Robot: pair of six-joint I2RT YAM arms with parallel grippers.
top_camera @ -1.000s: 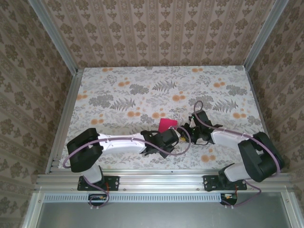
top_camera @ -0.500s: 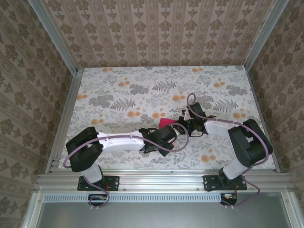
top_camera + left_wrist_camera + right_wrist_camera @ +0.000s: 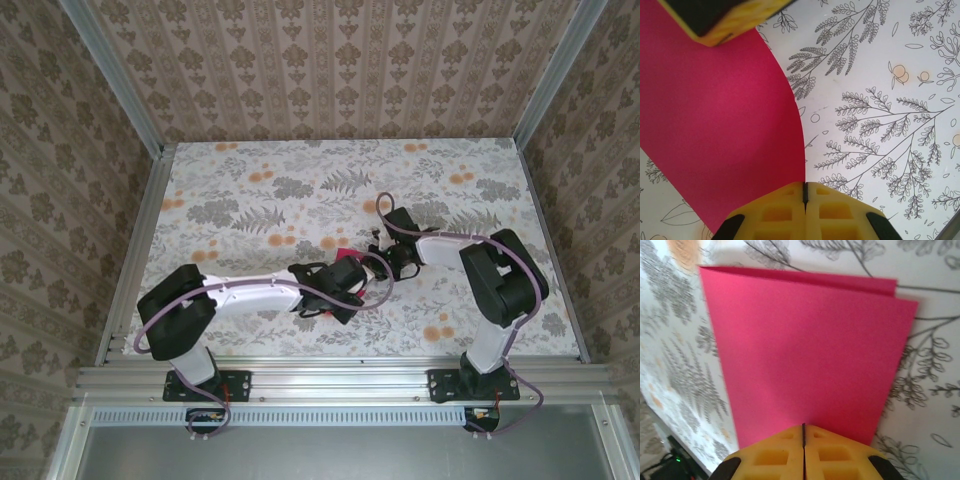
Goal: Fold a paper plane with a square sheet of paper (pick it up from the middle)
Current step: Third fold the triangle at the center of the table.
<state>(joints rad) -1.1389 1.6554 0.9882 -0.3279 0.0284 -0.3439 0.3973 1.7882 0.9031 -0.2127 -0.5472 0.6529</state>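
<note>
Right wrist: magenta paper (image 3: pixel 805 355) folded, edges offset.

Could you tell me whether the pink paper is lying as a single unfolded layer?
No, the right wrist view shows the paper doubled over, a second layer's edge peeking past the first.

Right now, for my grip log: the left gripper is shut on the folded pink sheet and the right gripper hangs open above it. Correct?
No. The right gripper is not open above it: the right wrist view shows its jaws pressed together on an edge of the folded pink sheet. The left gripper is shut on the sheet, as you said.
</note>
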